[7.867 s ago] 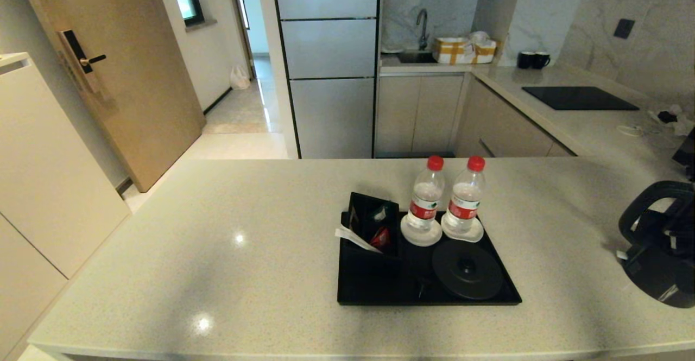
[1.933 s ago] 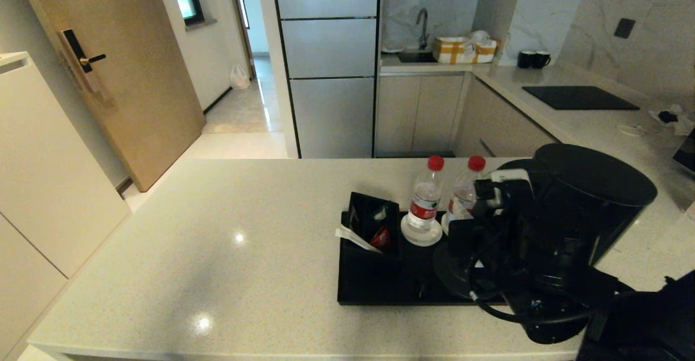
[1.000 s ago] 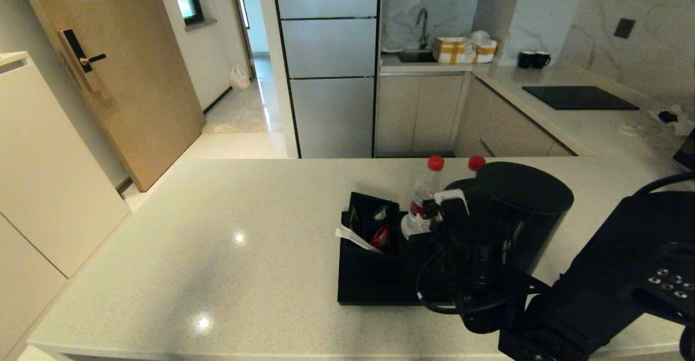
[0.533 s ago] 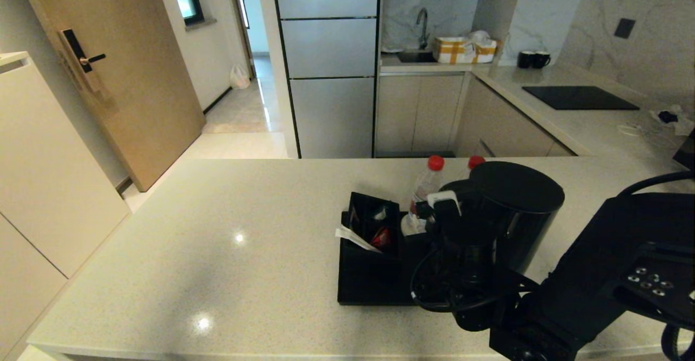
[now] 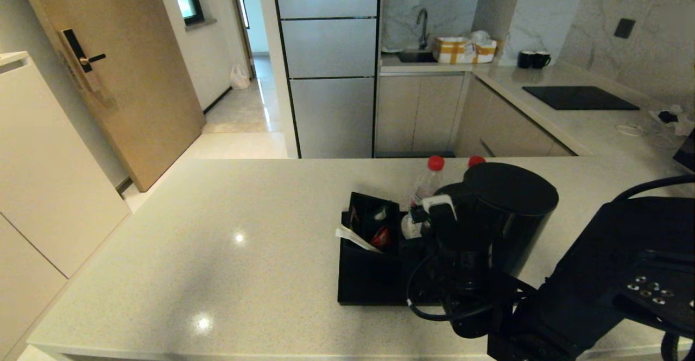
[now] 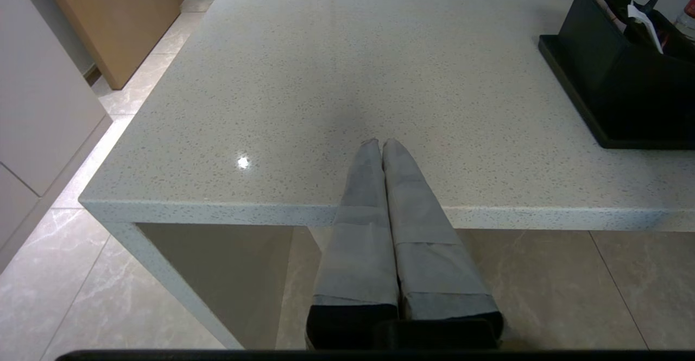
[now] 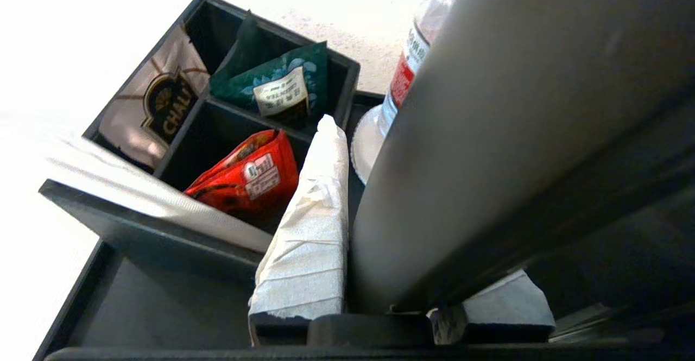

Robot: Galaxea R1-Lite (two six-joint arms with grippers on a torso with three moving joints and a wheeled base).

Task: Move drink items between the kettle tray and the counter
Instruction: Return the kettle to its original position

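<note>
The dark grey kettle (image 5: 510, 209) stands upright over the right part of the black kettle tray (image 5: 369, 290) and hides the round base; whether it touches the base I cannot tell. My right gripper (image 7: 412, 214) is shut on the kettle's loop handle (image 7: 488, 149), one taped finger (image 7: 309, 230) on each side. Two red-capped bottles stand behind the kettle: the left one (image 5: 429, 179) shows on its white coaster (image 7: 366, 144), while only the cap of the right one (image 5: 476, 160) shows. My left gripper (image 6: 381, 143) is shut and empty over the counter's (image 5: 217, 241) near edge.
The black box of sachets (image 5: 372, 222) fills the tray's left end, close beside the kettle. My right arm (image 5: 597, 290) crosses the counter's near right corner. On the far counter are a black hob (image 5: 578, 97), two black mugs (image 5: 532, 59) and cables (image 5: 668, 116).
My right arm has carried the kettle from the counter's right end leftwards to over the tray. In the last second it has edged a little further left and down.
</note>
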